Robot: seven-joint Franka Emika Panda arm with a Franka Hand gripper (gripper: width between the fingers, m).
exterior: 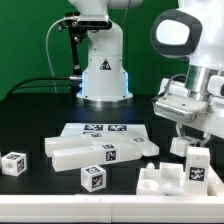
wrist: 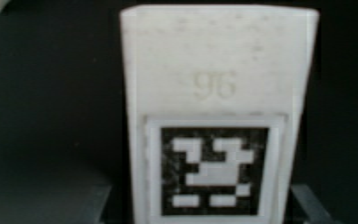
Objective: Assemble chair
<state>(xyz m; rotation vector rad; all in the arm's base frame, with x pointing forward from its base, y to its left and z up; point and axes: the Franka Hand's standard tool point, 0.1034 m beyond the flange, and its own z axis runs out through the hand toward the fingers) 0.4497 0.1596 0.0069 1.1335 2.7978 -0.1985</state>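
White plastic chair parts lie loose on the black worktop (exterior: 40,115); no two are seen joined. An upright tagged block (exterior: 197,166) stands at the exterior view's right, just beside the notched panel (exterior: 158,181). Two long bars (exterior: 100,151) lie in front of the marker board (exterior: 104,129), and two tagged cubes (exterior: 13,163) (exterior: 93,178) sit toward the exterior view's left.

Hazards from this position:
- The upright block is tall on a small footprint. An off-centre or glancing contact would probably tip it onto the notched panel.
- The block and the panel are close together. A finger moving on that side could strike the panel and shift it.
- A shallow grasp near the block's top edge could let it swivel when lifted.

The fingers (exterior: 179,130) are at the upright block. In the wrist view the block (wrist: 208,110) fills the middle of the frame, tag facing the camera. Neither view shows the finger opening clearly, so it cannot be told how far apart they are or whether they touch the block.
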